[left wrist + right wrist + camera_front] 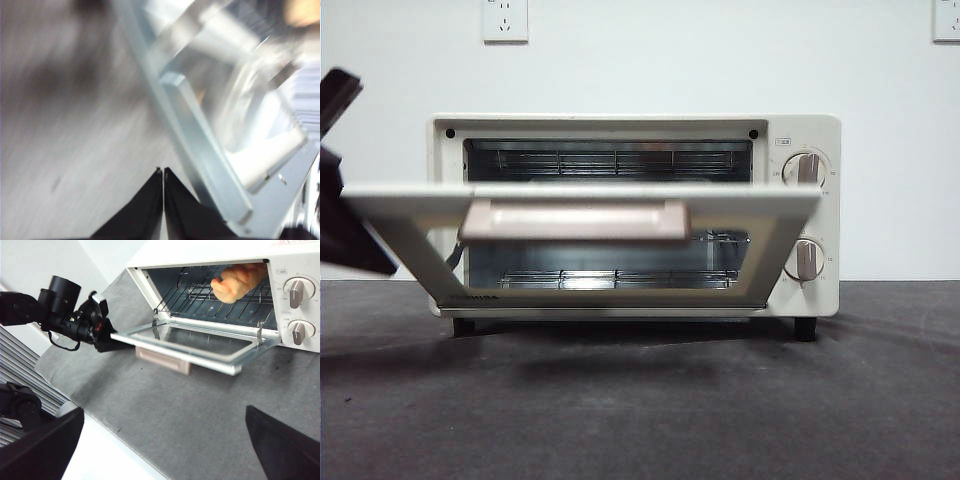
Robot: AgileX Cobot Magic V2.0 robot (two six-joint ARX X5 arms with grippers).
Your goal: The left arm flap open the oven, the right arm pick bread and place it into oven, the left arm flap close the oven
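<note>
While the oven (635, 215) stands on the dark table (640, 400) with its door (582, 205) swung partway down, its outer edge well above the hinge, the left gripper (163, 172) sits at the door's outer corner, its 2 black jaws pressed together into a single wedge with nothing between them. In the left wrist view, which is blurred, the door's pale frame lies just beside the jaw tips. The right wrist view shows that same gripper (102, 337) touching the door's edge from the side, away from the beige bar handle (164, 360).

The bread (237, 281), a golden-orange chunk, rests on the wire rack (220, 302) inside the oven cavity, well beyond the right gripper (165, 440). That gripper's 2 jaws stand wide apart and empty, hanging back over the table in front of the oven, well clear of the door. The 2 beige knobs (807, 170) sit on the oven's panel beside the opening. The front view does not show the bread behind the door.
</note>
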